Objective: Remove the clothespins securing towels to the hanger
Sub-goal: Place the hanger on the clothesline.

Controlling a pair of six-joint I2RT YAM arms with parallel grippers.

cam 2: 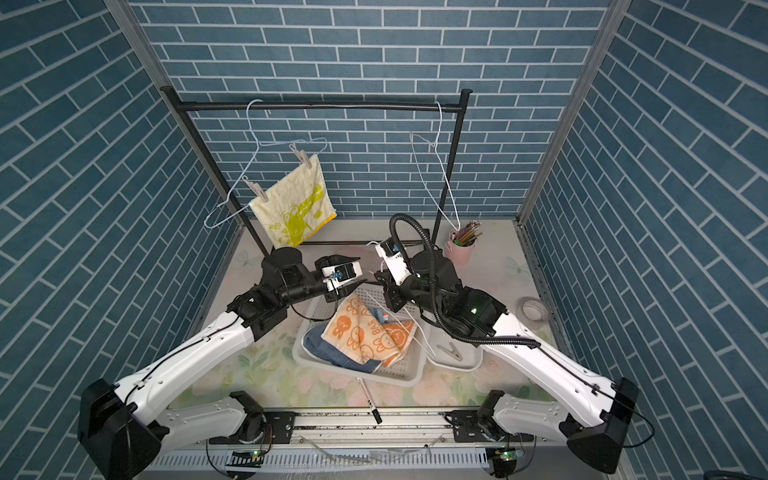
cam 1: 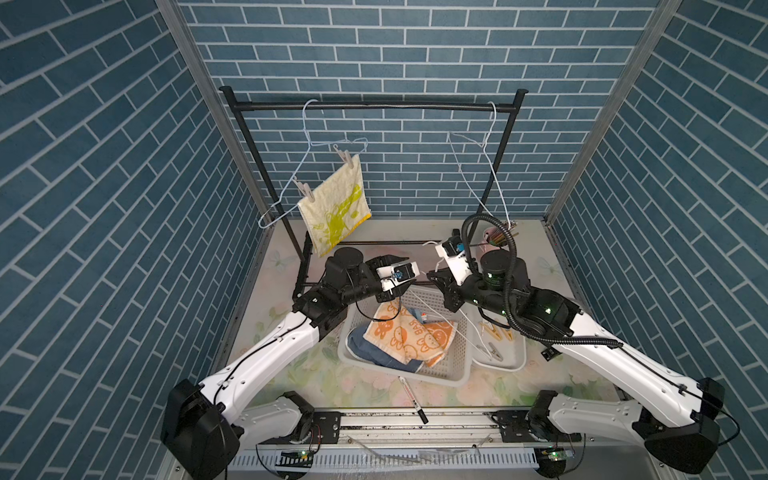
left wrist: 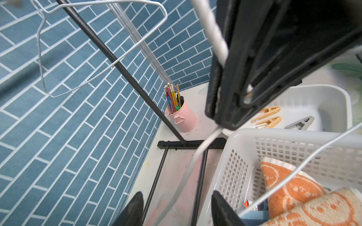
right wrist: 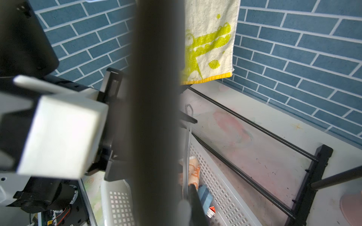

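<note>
Closing the part-open left gripper (left wrist: 177, 195) squarely on the hanger wire (left wrist: 197, 154) above the basket (left wrist: 284, 135) seems best; the right gripper (left wrist: 225, 119) clamps it. Two clothespins (cam 1: 348, 160) hold the yellow towel (cam 1: 332, 208) behind the basket.

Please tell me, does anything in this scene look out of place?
Yes. One white wire hanger is off the black rail and slants over the white basket, with the right gripper shut on it. A black-capped marker pen also lies loose in front of the basket.
</note>
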